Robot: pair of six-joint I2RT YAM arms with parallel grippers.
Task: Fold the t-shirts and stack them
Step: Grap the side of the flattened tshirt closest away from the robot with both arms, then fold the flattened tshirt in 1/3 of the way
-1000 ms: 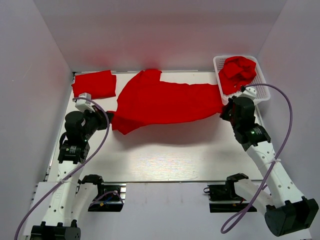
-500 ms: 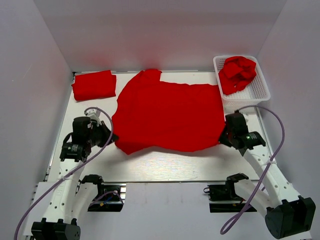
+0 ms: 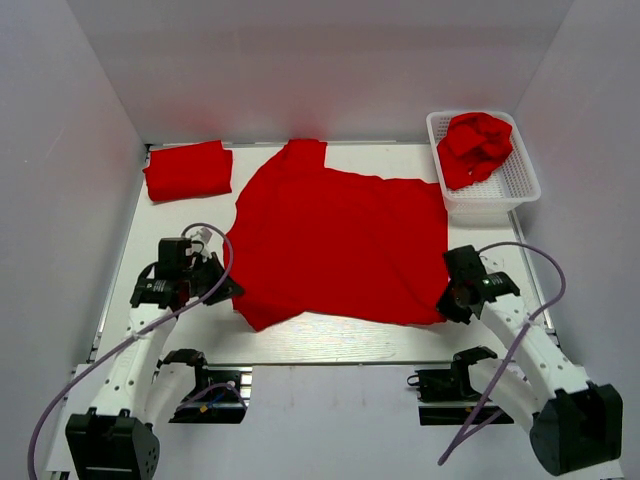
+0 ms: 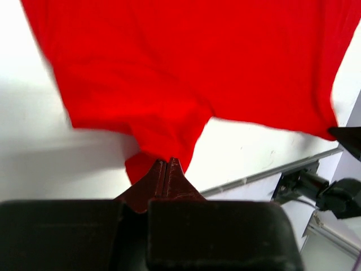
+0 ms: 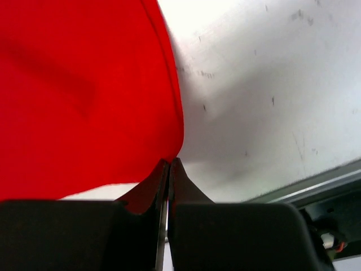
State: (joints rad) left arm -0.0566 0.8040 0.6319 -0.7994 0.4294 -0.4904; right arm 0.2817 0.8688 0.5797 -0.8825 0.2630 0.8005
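As both arms reached over it, table (image 3: pixel 330 335): white, enclosed by pale walls on three sides, with all the cloth lying on it.
Spread t-shirt (image 3: pixel 340 235): bright red and plain. It lay mostly flat across the middle of the table, with one flap reaching the far edge and the near left corner hanging closer to the arms than the rest.
Basket (image 3: pixel 515 185): white mesh, at the far right corner, just beside the spread t-shirt's far right edge.
Folded t-shirt (image 3: pixel 187 170): red, a neat rectangle at the far left corner, apart from the spread one.
Crumpled t-shirt (image 3: pixel 475 145): red, bunched inside the basket and mounded above its rim.
Left gripper (image 4: pixel 167 162): low over the table, its fingers pressed together on the spread t-shirt's near left corner.
Right gripper (image 5: pixel 169 162): its fingers were pinched together on the spread t-shirt's near right corner, right at the cloth's edge.
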